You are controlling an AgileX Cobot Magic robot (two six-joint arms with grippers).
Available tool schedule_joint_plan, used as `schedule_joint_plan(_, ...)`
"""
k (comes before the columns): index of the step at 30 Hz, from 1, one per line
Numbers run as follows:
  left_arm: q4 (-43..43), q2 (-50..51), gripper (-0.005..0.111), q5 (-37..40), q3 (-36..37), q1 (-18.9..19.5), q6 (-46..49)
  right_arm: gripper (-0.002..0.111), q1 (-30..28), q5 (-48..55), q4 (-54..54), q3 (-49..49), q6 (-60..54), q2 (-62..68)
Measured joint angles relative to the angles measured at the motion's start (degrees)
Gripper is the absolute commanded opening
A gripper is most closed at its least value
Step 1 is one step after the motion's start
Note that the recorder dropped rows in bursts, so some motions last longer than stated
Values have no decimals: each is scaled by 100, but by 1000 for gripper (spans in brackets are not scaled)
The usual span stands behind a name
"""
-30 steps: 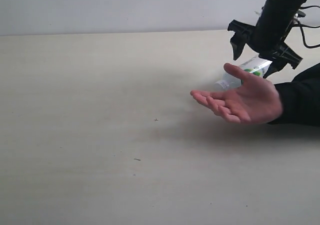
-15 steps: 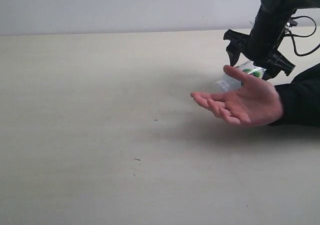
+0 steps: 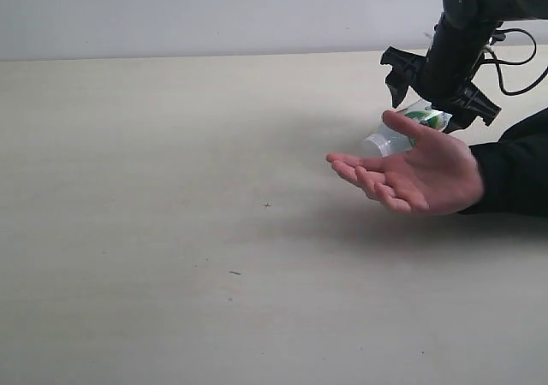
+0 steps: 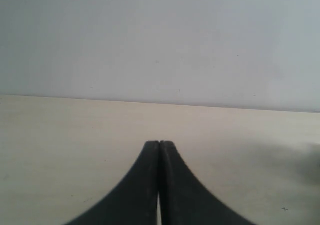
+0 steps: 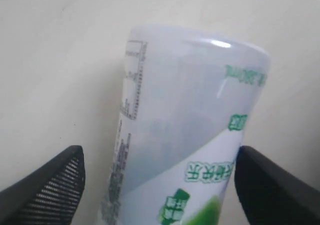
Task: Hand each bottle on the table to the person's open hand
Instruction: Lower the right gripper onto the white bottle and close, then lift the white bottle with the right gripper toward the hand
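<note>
We see the right gripper point(image 3: 432, 101) with its fingers spread wide, one on each side of a clear bottle point(image 3: 401, 131) with a green and white label. In the wrist view neither finger touches it. The bottle lies tilted on its side just behind the thumb of the person's open hand point(image 3: 421, 175), held palm up over the table point(image 3: 171, 197). We cannot tell whether the bottle rests on the palm or the table. The left gripper point(image 4: 159, 146) is pressed together, holding nothing.
</note>
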Motion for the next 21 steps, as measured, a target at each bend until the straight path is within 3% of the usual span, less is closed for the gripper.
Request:
schedule_joint_plan(14, 0, 0, 0, 0, 0, 0, 0, 75, 0, -31, -25, 0, 21, 63)
schedule_joint_plan(17, 0, 0, 0, 0, 0, 0, 0, 65, 0, -31, -5, 0, 21, 167)
schedule_joint_plan(21, 0, 0, 0, 0, 0, 0, 0, 42, 0, -31, 47, 0, 21, 267)
